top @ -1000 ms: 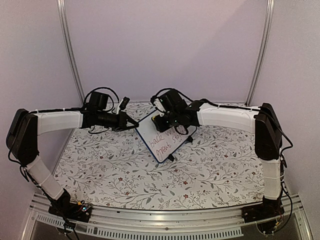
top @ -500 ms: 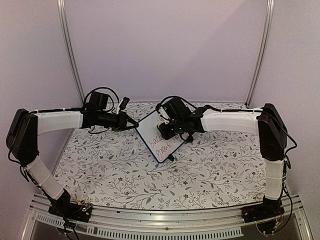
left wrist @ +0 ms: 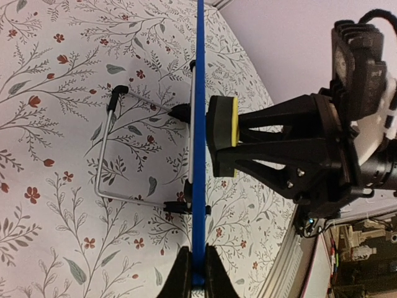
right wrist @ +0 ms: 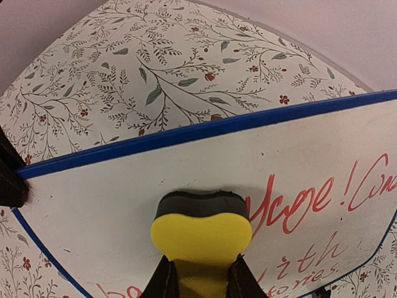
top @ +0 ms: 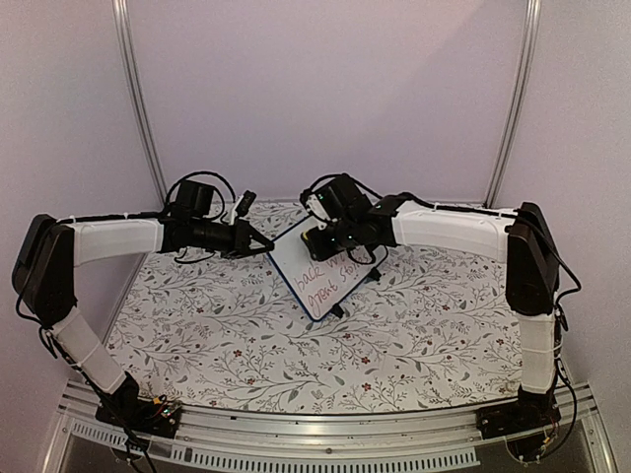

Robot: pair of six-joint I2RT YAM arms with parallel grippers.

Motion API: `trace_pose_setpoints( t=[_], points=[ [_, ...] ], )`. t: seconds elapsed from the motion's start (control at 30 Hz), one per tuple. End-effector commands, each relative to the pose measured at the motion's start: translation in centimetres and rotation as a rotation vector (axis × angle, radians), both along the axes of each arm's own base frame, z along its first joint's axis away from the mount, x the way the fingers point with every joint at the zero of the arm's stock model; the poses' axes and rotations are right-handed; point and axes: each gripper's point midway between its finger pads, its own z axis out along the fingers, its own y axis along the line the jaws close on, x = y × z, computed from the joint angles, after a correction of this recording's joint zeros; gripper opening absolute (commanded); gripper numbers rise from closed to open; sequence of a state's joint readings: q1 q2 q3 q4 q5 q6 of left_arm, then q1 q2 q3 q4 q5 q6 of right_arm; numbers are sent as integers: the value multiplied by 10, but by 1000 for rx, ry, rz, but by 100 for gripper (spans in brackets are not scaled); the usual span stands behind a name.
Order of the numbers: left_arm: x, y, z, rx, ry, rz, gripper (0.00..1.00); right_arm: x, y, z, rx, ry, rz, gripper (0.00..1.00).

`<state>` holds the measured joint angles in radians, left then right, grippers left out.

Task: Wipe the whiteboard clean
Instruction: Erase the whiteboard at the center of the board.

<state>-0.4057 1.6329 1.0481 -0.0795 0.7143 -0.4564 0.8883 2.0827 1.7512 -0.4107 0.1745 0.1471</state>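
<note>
The whiteboard [top: 327, 276] stands tilted at the middle back of the table, white with a blue frame. It carries red writing [right wrist: 310, 202] and darker lines [top: 325, 283]. My left gripper [top: 268, 248] is shut on the board's left edge; in the left wrist view its fingers [left wrist: 181, 273] pinch the blue rim [left wrist: 198, 155]. My right gripper [top: 321, 239] is shut on a yellow sponge eraser [right wrist: 201, 233], and the eraser's dark pad [right wrist: 201, 203] presses on the board's upper part [right wrist: 124, 180], just left of the red words. The left wrist view shows the sponge eraser [left wrist: 224, 127] against the board face.
A bent wire stand [left wrist: 105, 167] props the board from behind on the floral tablecloth [top: 296, 355]. Metal posts [top: 138, 108] [top: 513, 108] rise at the back corners before the plain wall. An aluminium rail [top: 315, 434] runs along the near edge between the arm bases.
My right gripper slid the eraser down across the board half a second ago and has come back up to its upper part. The left arm and the board have not moved.
</note>
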Motion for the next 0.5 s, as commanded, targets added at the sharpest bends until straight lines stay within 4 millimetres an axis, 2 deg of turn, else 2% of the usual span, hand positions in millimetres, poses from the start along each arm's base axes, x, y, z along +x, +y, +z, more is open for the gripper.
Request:
trace_pose_setpoints(
  t=[0.0, 0.23, 0.47],
  points=[
    [2, -6, 13, -24, -31, -19, 6, -3, 1, 2, 15, 60, 5, 20],
    [3, -7, 7, -18, -16, -21, 6, -20, 15, 28, 101, 174, 50, 20],
    [4, -4, 13, -13, -39, -11, 6, -33, 24, 55, 183, 234, 91, 20]
  ],
)
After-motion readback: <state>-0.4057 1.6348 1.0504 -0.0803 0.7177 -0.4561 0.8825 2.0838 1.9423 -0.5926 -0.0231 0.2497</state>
